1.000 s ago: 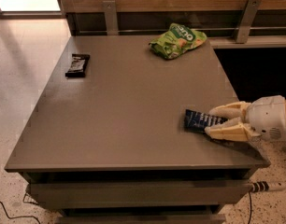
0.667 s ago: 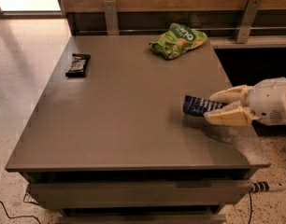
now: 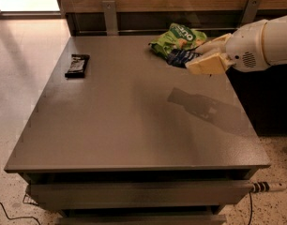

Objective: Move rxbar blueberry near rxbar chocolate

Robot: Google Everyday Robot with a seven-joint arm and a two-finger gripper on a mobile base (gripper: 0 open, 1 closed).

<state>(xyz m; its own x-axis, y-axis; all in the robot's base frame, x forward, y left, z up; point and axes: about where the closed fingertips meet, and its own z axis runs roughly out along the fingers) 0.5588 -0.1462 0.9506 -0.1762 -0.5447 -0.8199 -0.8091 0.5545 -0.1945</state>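
In the camera view, the gripper (image 3: pixel 196 58) is hanging over the far right part of the table (image 3: pixel 134 130). Its two pale fingers are clamped on the right end of the rxbar blueberry (image 3: pixel 182 56). The bar is sticking out leftward from the gripper, so its long axis is running roughly left to right. A shadow (image 3: pixel 200 106) is lying on the table nearer than the gripper and apart from it, which suggests the bar is being carried clear of the surface.

The rxbar chocolate (image 3: pixel 78 65) is lying flat near the far left edge of the table, well apart from the gripper, with its long axis running near to far. The coming move is therefore turning on a mostly leftward carry across the table at about the same depth. The bare stretch between the two bars appears to be offering an open path.

The green chip bag (image 3: pixel 177 39) is sitting just behind the held bar, and the two are overlapping in the view. Whether the wrapper is brushing the bag cannot be told. The fingers are covering the right portion of the blue wrapper, so its full length is not showing. The white arm (image 3: pixel 265 41) is being cut off by the right edge of the view.
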